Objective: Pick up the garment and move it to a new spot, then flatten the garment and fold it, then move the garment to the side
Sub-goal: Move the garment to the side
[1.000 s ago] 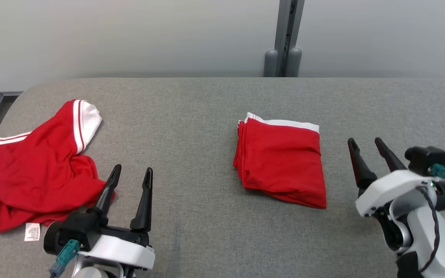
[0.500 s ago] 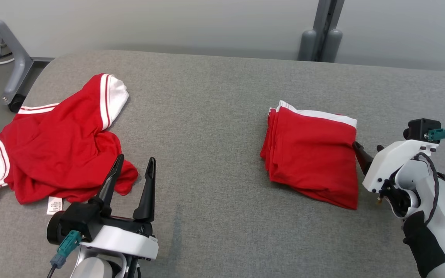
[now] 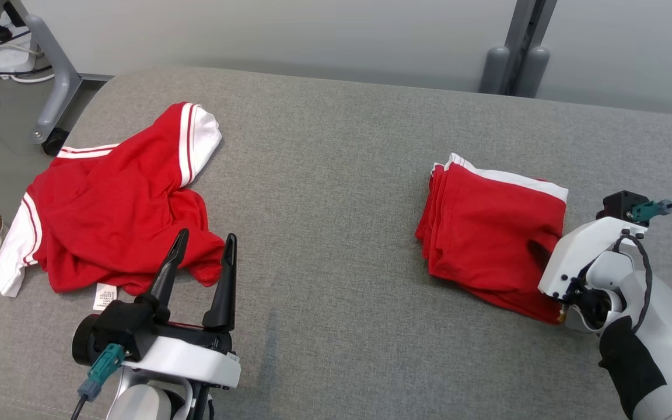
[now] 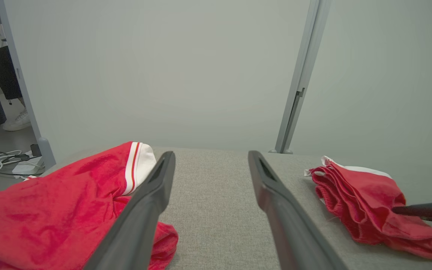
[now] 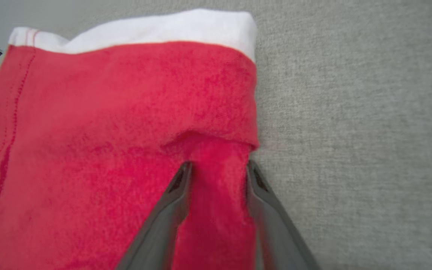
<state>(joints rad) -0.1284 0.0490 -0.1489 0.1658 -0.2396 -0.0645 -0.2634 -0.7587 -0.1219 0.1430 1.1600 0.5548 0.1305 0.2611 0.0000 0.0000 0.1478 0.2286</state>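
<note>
Head view: folded red garment [image 3: 487,227] lies to my right on the grey padded surface [image 3: 324,175]. Left wrist view: my left gripper [image 4: 208,157], jaws wide. Right wrist view: my right gripper [image 5: 218,165] straddles its edge fabric; whether clamped, I cannot tell. Step, I judge: closing on the edge; next, pinch firmly through all layers

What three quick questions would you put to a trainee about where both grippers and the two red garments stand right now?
1. True or false: the left gripper holds the crumpled garment.
2. The right gripper has its fingertips at the folded garment's: A) right-hand edge, B) left-hand edge, C) far edge.
3. What colour is the band along the folded garment's far edge?
Key: 1 false, its jaws stand open over the bare grey surface; 2 A; 3 white.
</note>
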